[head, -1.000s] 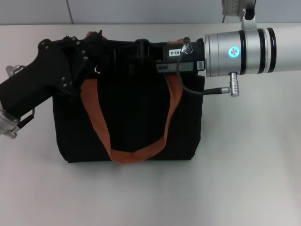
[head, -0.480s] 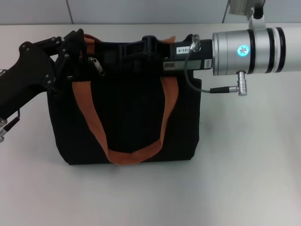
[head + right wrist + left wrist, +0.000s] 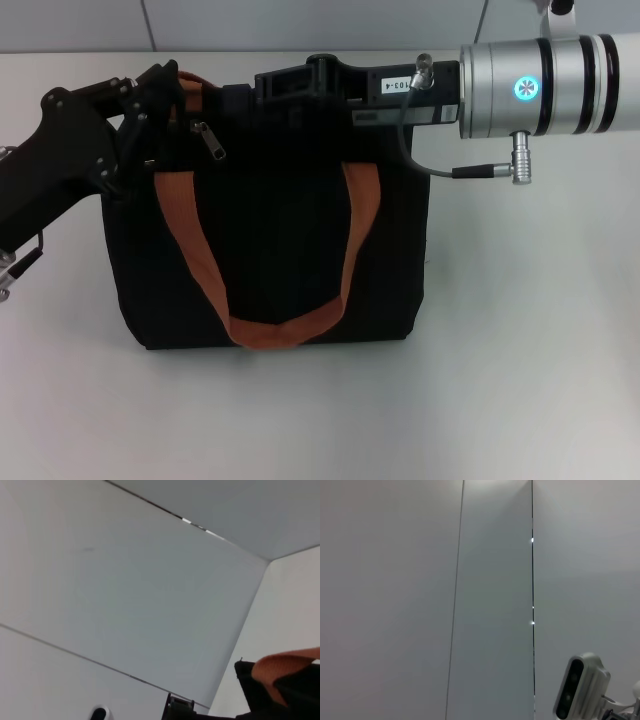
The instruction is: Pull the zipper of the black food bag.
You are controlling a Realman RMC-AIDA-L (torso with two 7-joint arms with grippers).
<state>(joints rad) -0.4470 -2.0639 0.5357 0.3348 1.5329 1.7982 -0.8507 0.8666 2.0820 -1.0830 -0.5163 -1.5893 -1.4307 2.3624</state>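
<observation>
Two arms are working the black food bag (image 3: 270,250): we are seeing the left gripper (image 3: 165,95) pinning its top left corner, just beside the zipper (image 3: 213,143), while the right gripper (image 3: 300,80) is reaching along the top edge. We cannot tell either jaw state. Next, we judge, comes pinching that small tab.

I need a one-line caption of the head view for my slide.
Both grippers at the top edge of the black food bag, left gripper beside the silver zipper, right gripper.

Silver right arm (image 3: 540,85) with glowing blue ring; black left arm (image 3: 60,170), grey cable
</observation>
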